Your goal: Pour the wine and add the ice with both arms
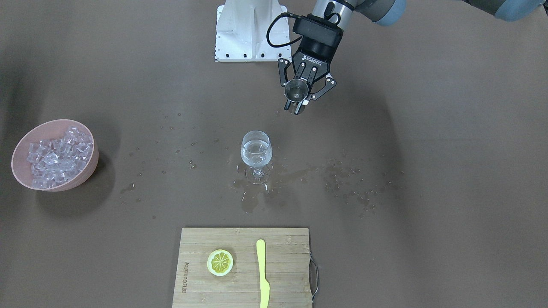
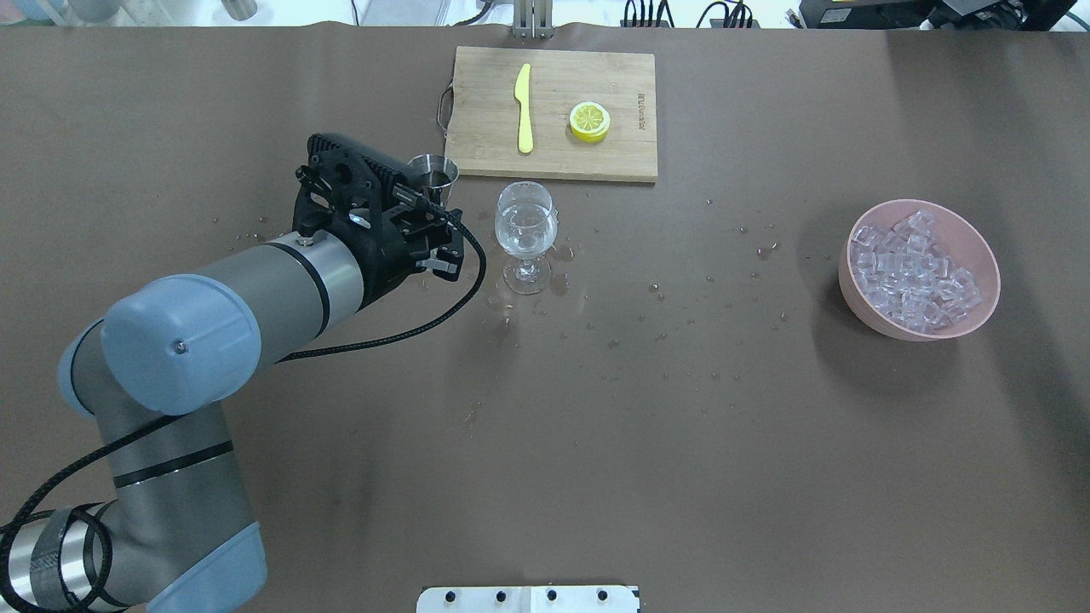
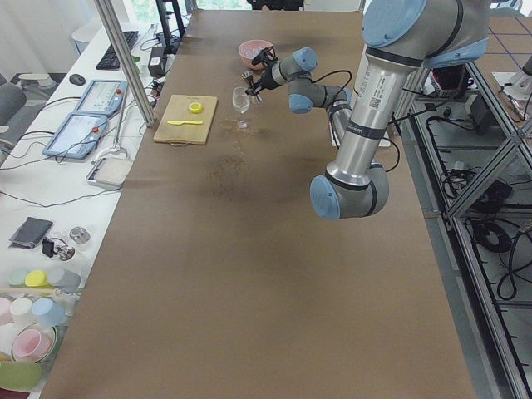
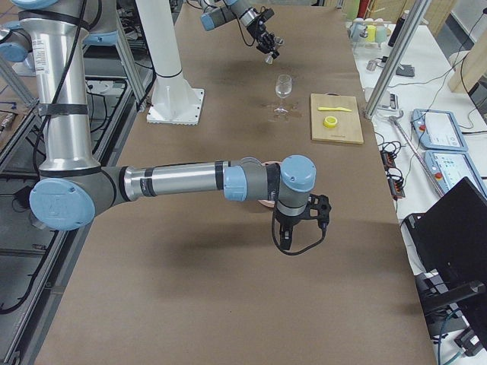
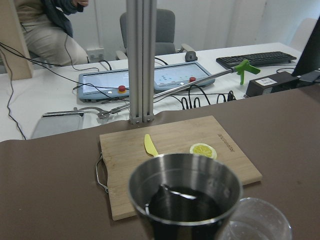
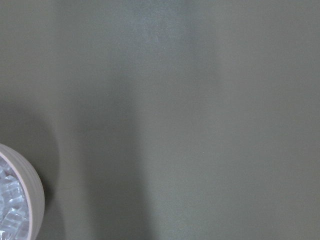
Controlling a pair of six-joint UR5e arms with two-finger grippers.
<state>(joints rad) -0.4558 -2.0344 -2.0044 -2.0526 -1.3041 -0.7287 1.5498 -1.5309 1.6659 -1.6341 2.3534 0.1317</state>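
The wine is seen as clear liquid in a stemmed glass, which stands upright on the counter. Drops and a thin puddle are scattered on the counter around the glass's foot. A metal cup is held tilted just beside the glass, on the robot's left of it and apart from it. The jaws of the left arm are clamped narrow on the cup's sides. The cup's inside looks dark, and what it holds cannot be made out. The ice is heaped in a pink bowl, well apart from the glass on the robot's right. The right arm is stretched out with its wrist pointed down at the counter near the bowl. Its jaws are wide open. Beyond the glass, away from the robot, a wooden board is laid. On it a yellow knife and a lemon slice are set apart from each other.
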